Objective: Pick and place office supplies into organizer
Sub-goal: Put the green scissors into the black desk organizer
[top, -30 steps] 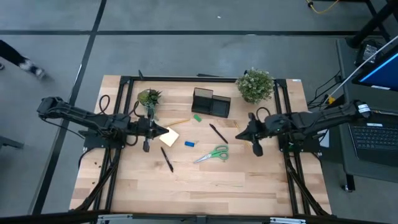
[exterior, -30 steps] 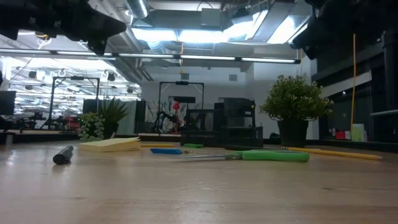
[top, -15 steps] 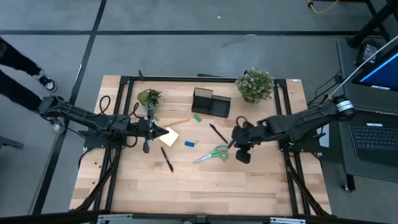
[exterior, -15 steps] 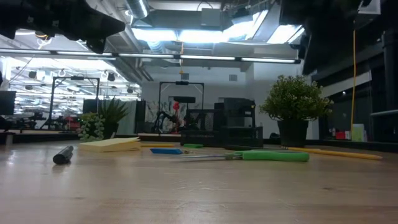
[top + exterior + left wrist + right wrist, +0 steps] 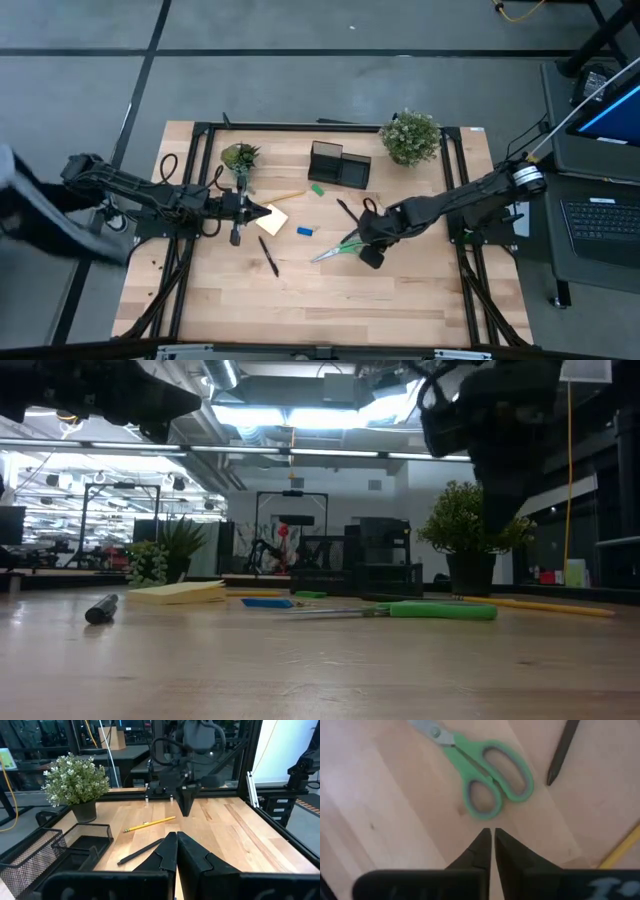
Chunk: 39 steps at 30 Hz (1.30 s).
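1. Scissors (image 5: 480, 775), green plastic handles and grey steel blades, lie flat mid-surface, near a black pen (image 5: 562, 752).
2. Likely light, rigid and low-lying; the looped handles or the pivot look the best hold, since thin blades could slip.
3. Right claw (image 5: 488, 840) hovers just above the handles, fingers nearly together, holding nothing.
4. Left claw (image 5: 176, 851) waits closed, empty, near the yellow sticky-note pad (image 5: 272, 219).

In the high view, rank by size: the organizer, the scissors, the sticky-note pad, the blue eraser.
Largest to smallest:
1. organizer
2. scissors, longer but much thinner, so this order is unsure
3. sticky-note pad
4. blue eraser
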{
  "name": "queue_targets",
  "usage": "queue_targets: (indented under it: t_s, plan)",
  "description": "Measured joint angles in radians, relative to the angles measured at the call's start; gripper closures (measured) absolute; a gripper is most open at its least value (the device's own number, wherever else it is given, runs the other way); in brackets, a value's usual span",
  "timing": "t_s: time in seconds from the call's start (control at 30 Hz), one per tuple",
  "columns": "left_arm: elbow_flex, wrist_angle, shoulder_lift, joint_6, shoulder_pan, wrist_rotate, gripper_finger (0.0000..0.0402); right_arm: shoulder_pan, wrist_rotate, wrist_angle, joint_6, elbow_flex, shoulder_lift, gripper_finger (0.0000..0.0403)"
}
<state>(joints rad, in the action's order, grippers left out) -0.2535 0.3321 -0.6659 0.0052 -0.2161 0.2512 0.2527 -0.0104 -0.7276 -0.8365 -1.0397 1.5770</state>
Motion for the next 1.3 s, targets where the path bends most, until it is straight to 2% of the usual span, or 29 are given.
queue_targets:
  t_s: [0.17,0.33,0.53,0.9,1.3]
  plan:
    - [0.000,-0.002,0.000,0.000,0.000,0.000,0.0399,0.000,-0.004,0.042,-0.073,0.000,0.048,0.0324]
    - [0.000,-0.007,0.000,0.000,0.000,0.000,0.0396,-0.003,-0.004,0.056,-0.076,0.000,0.090,0.0275]
    - [0.000,-0.015,0.000,0.000,0.000,0.000,0.0396,-0.009,-0.004,0.063,-0.076,0.000,0.141,0.0242]
    - [0.000,-0.015,0.000,0.006,0.000,0.002,0.0398,-0.024,0.013,0.108,-0.102,0.000,0.216,0.0236]
    - [0.000,-0.014,0.000,0.008,0.000,0.002,0.0398,-0.042,0.015,0.094,-0.044,-0.007,0.285,0.0237]
